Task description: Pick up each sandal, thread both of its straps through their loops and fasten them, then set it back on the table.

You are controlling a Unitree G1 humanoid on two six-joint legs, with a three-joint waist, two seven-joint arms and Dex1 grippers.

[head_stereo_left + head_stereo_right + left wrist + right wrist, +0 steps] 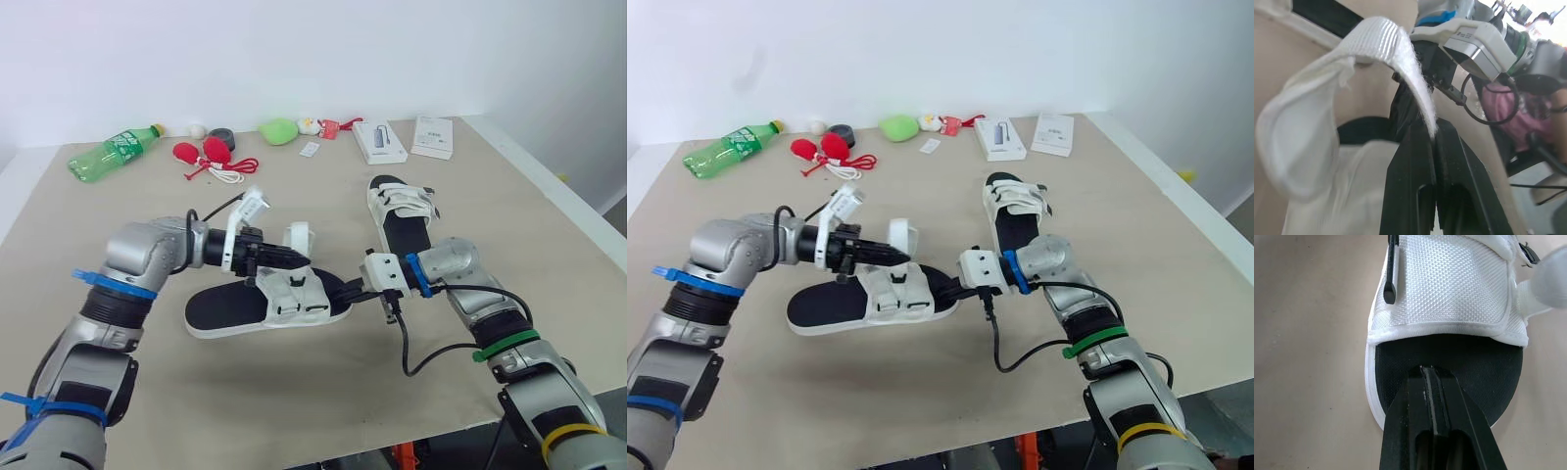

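Table [411,382] holds sandal [220,308], strap [299,236] pinched in left jaws, right jaws atop sole [1449,355].

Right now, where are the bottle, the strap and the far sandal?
bottle [111,153]: left eye view, its green middle.
strap [1382,35]: left wrist view, its woven top bend.
far sandal [408,235]: left eye view, its black footbed.
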